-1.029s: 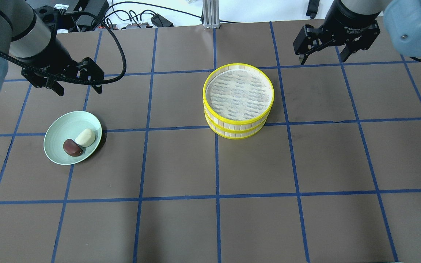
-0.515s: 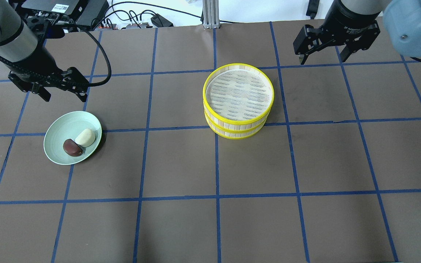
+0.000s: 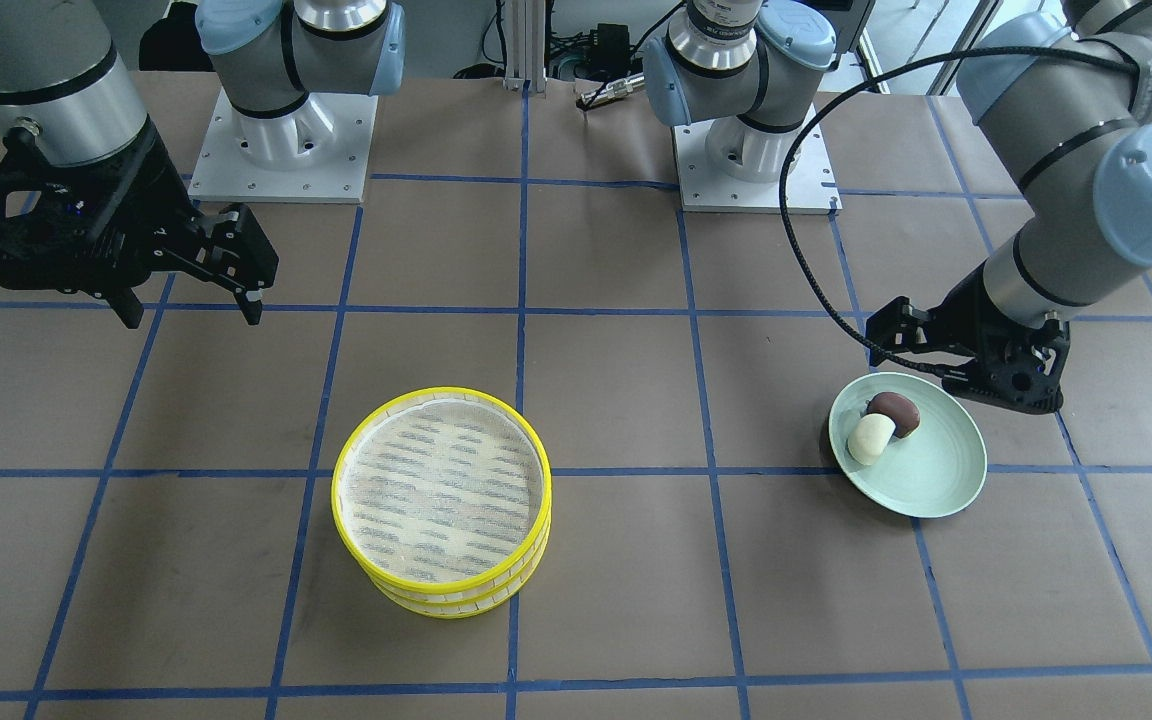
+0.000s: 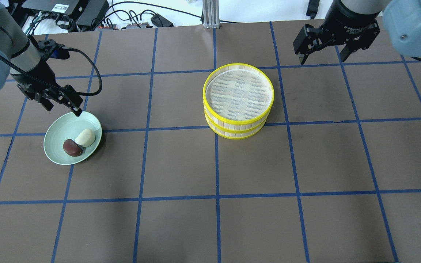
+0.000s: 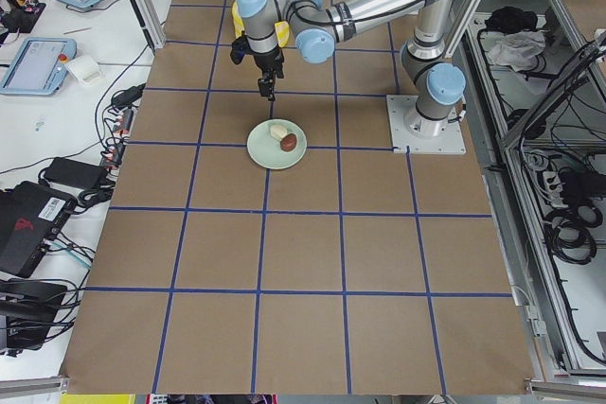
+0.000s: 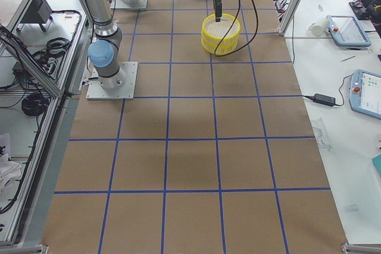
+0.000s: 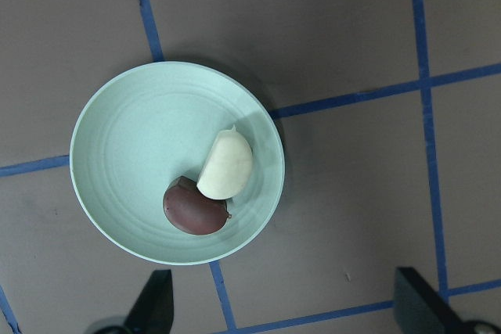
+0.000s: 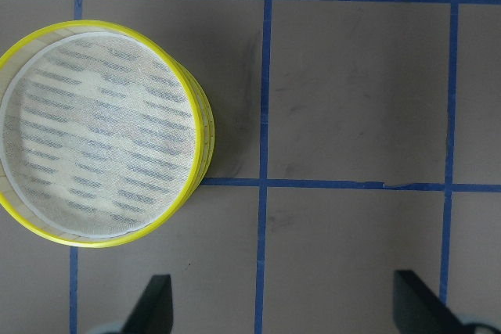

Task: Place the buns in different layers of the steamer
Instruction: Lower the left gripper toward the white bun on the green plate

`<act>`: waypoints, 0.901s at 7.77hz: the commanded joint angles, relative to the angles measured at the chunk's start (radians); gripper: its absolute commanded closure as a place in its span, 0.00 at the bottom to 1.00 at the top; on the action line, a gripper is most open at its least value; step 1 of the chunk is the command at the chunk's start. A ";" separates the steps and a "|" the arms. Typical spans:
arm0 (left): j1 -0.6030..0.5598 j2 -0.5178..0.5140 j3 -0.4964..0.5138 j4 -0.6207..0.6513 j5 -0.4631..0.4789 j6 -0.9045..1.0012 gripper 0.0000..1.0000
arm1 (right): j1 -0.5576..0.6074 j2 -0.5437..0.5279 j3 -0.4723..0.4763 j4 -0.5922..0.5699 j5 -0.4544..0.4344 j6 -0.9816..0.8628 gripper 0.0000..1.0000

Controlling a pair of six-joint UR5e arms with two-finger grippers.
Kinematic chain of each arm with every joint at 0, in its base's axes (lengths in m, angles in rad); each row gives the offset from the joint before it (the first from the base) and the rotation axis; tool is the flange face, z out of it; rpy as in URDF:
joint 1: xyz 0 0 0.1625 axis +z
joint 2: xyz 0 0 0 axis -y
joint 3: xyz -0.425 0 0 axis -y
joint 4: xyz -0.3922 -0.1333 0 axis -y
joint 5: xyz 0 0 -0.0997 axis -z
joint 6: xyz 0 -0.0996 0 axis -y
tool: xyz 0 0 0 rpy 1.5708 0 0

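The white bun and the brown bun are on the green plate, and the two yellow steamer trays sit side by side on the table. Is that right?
Almost. The yellow steamer trays are stacked one on top of the other, not side by side, as the exterior front-facing view shows. The white bun and the brown bun are on the green plate.

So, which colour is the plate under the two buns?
Pale green plate, clearest in the left wrist view.

Two buns [image 4: 85, 137] (one cream-white, one reddish-brown), two stacked steamer layers [image 4: 232, 125], one green plate [image 4: 59, 133], two arms [image 4: 356, 14].
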 commanded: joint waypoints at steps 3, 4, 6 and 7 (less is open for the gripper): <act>0.075 -0.152 -0.073 0.118 0.051 0.250 0.00 | 0.000 0.000 0.000 -0.002 -0.001 -0.003 0.00; 0.075 -0.177 -0.073 0.150 0.048 0.250 0.00 | 0.000 0.000 0.000 -0.003 -0.001 -0.003 0.00; 0.075 -0.198 -0.073 0.158 0.045 0.250 0.00 | 0.000 0.000 0.000 -0.003 -0.001 -0.003 0.00; 0.075 -0.205 -0.074 0.171 0.045 0.265 0.00 | 0.000 0.000 0.000 -0.003 -0.003 -0.003 0.00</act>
